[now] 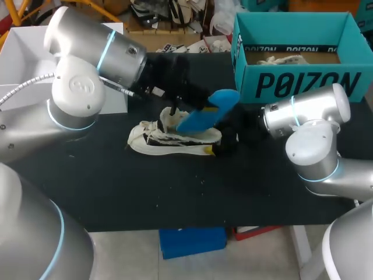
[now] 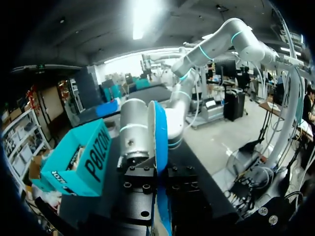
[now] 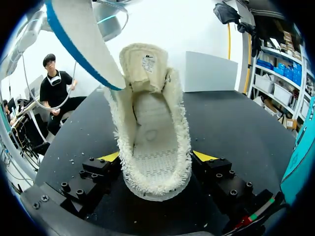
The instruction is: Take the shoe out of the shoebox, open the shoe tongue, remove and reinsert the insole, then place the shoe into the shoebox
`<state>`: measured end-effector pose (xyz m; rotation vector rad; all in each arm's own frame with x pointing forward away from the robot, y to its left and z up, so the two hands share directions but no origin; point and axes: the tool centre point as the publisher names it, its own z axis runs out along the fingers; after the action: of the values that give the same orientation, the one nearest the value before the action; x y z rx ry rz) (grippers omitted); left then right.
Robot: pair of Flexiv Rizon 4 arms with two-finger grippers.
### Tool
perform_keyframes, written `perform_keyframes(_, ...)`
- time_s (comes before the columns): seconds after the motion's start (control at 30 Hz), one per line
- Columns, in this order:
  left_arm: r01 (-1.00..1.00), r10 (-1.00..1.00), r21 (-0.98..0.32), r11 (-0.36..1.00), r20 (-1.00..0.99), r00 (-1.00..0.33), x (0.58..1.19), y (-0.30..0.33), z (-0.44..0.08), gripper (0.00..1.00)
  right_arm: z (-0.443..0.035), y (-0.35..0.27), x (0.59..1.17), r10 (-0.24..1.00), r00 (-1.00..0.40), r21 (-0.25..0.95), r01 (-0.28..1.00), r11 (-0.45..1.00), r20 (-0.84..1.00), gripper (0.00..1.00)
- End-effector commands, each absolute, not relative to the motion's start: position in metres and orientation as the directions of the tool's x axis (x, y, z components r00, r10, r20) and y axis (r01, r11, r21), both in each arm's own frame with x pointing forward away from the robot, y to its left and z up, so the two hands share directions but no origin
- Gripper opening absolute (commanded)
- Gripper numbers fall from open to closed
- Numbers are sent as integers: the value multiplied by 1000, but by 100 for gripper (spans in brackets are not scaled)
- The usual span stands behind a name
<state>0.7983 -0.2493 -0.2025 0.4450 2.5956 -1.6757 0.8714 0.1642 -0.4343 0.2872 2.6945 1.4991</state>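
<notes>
Shoe heel gripped in right jaws, left jaws seemingly pinching insole aloft

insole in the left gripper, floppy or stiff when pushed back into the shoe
Probably semi-stiff: the insole juts from the left gripper without drooping. Likely light: it looks thin edge-on in the left wrist view. Its tip may bend against the shoe.
</notes>
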Motion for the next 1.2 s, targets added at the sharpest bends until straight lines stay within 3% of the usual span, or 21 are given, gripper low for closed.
perform_keyframes(0.03,165,132,-946,280,-132,-982,786,-249,-187,0,-436,164,872,184,-982,844,141,517,51,0)
perform_keyframes(0.43,-57,121,-994,92,68,-990,785,-254,-115,0,-436,164,872,184,-982,844,141,517,51,0)
perform_keyframes(0.97,-273,186,-953,-130,247,-951,770,-250,-31,0,-436,164,872,184,-982,844,141,517,51,0)
perform_keyframes(1.2,-327,248,-935,-135,288,-925,761,-252,-11,0,-436,164,872,184,-982,844,141,517,51,0)
